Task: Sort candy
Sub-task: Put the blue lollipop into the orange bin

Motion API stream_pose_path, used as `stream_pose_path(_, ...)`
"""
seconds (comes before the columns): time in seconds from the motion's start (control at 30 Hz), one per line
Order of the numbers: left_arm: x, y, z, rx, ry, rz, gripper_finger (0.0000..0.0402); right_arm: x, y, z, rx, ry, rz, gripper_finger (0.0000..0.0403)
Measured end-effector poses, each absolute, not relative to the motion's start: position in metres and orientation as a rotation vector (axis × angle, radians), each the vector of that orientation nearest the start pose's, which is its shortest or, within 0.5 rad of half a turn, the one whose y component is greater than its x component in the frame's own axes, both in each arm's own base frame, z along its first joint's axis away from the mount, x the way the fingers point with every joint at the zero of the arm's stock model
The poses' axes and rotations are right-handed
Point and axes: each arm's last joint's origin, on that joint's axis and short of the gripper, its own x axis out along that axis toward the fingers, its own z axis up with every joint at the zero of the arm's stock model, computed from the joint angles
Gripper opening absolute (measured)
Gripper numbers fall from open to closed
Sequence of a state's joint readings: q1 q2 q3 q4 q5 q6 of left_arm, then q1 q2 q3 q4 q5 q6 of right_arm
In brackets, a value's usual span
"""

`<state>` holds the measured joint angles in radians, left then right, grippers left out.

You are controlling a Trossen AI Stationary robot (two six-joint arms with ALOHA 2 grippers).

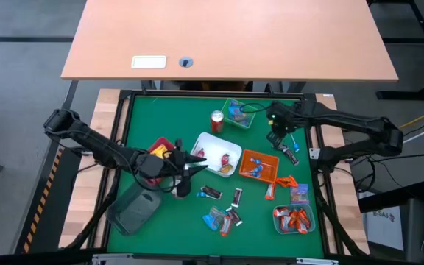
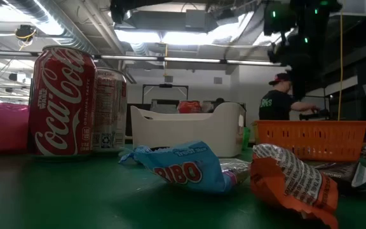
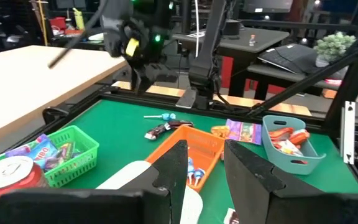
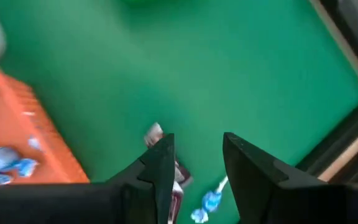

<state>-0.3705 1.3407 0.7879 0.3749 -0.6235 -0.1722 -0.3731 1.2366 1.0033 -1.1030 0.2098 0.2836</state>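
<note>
Candy lies loose on the green mat: dark bars, blue packets and orange packets. More sits in the trays. My left gripper hovers open over the near left edge of the white tray. My right gripper is open above the mat, by the orange tray's far right corner. Below its fingers a dark bar and a blue-stick lollipop lie flat on the mat. In the low view a blue packet and an orange packet lie closest.
Around the white tray stand an orange tray, a green tray, a teal tray with orange packets, a pink tray and a grey bin. A red can stands upright. A person is in the room beyond.
</note>
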Motion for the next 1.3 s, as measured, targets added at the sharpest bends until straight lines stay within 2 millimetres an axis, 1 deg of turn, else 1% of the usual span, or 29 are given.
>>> stream_pose_path(0.13, 0.277, -0.085, 0.267, -0.087, 0.134, 0.281, 0.0099, 0.177, -0.092, 0.237, 0.466, 1.346, -0.722, 0.0134)
stream_pose_path(0.23, 0.278, -0.082, 0.267, -0.088, 0.134, 0.289, 0.0099, 0.165, -0.098, 0.220, 0.526, 1.399, -0.754, 0.0134)
stream_pose_path(0.37, 0.279, -0.079, 0.267, -0.088, 0.133, 0.300, 0.0099, 0.152, -0.103, 0.204, 0.601, 1.447, -0.782, 0.0134)
stream_pose_path(0.5, 0.280, -0.077, 0.267, -0.089, 0.133, 0.307, 0.0099, 0.144, -0.106, 0.192, 0.635, 1.456, -0.816, 0.0134)
stream_pose_path(0.8, 0.280, -0.077, 0.267, -0.090, 0.134, 0.299, 0.0099, 0.131, -0.112, 0.169, 0.689, 1.433, -0.873, 0.0134)
stream_pose_path(1.0, 0.280, -0.078, 0.267, -0.090, 0.134, 0.295, 0.0099, 0.122, -0.117, 0.162, 0.737, 1.416, -0.943, 0.0134)
stream_pose_path(1.13, 0.280, -0.078, 0.267, -0.090, 0.134, 0.295, 0.0099, 0.119, -0.118, 0.157, 0.766, 1.414, -0.948, 0.0133)
stream_pose_path(1.3, 0.280, -0.078, 0.267, -0.090, 0.134, 0.295, 0.0099, 0.121, -0.120, 0.149, 0.779, 1.459, -0.947, 0.0133)
